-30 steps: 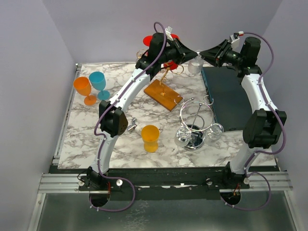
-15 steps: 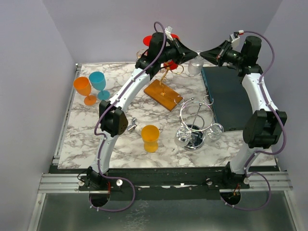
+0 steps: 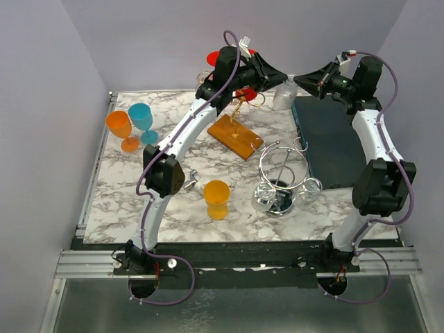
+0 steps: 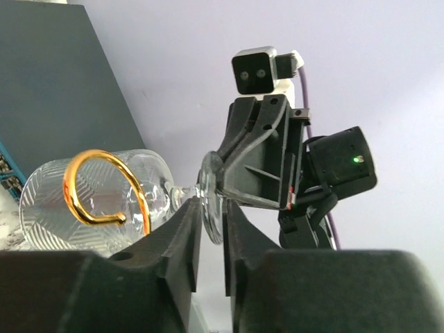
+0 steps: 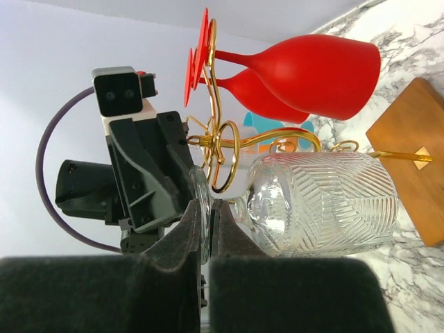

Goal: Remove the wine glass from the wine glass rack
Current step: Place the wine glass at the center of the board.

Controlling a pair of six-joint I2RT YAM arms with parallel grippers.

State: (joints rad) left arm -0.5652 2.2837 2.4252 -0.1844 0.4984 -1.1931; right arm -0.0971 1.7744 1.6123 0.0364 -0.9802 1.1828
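Observation:
The clear ribbed wine glass [image 3: 284, 94] hangs upside down in the air at the back of the table, next to the gold wire wine glass rack [image 3: 236, 135] with its wooden base. My left gripper [image 3: 281, 78] and right gripper [image 3: 305, 75] meet at its foot from opposite sides. In the left wrist view the foot sits between the narrowly parted jaws of my left gripper [image 4: 212, 208], with the bowl [image 4: 90, 201] behind a gold hook [image 4: 104, 184]. My right gripper [image 5: 208, 205] is shut on the foot's rim, the bowl [image 5: 326, 201] just beyond. Two red glasses [image 5: 305, 66] hang on the rack [image 5: 222, 149].
An orange glass [image 3: 119, 125] and a blue glass [image 3: 141, 116] stand at the left. An orange cup [image 3: 216, 194] stands near the middle front. A chrome wire stand [image 3: 281, 180] holds small clear glasses. A dark box [image 3: 329, 139] lies at the right. Walls close the back and sides.
My right gripper has shut on the glass's foot, and the right arm has shifted slightly to the right. The left jaws have eased a little.

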